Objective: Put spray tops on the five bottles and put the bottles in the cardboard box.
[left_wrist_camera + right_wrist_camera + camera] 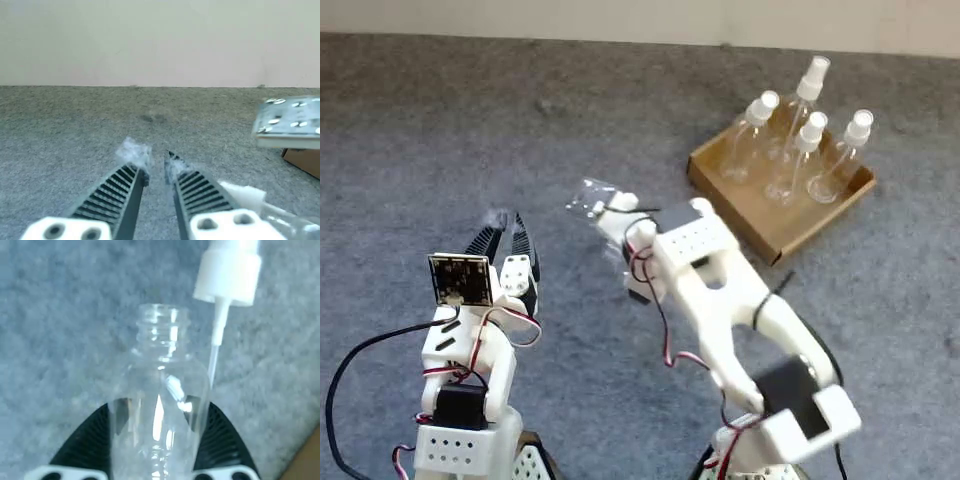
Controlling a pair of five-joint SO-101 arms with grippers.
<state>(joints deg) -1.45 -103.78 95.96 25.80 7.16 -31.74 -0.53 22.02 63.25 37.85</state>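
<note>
Because the neck has to stay free for capping, my right pincer (159, 415) is pinching the clear bottle (161, 355) low on its body. The open threaded mouth points away from the wrist, with nothing on it yet. Just beside that mouth lies the loose spray top (227, 275), its thin dip tube trailing back past the bottle's shoulder; I cannot tell whether it touches the bottle. My left pincer (152, 162) hangs a little apart from the right one, slightly spread with nothing between its jaws. I judge it is placed there to fetch the top and feed the tube into the mouth. Farther out across the grey counter (440, 130), the cardboard box (730, 215) holds four capped bottles (807, 135) standing upright. That makes the bottle I am holding the last to finish, and the bare part of the box nearer the arms looks like its spot.
</note>
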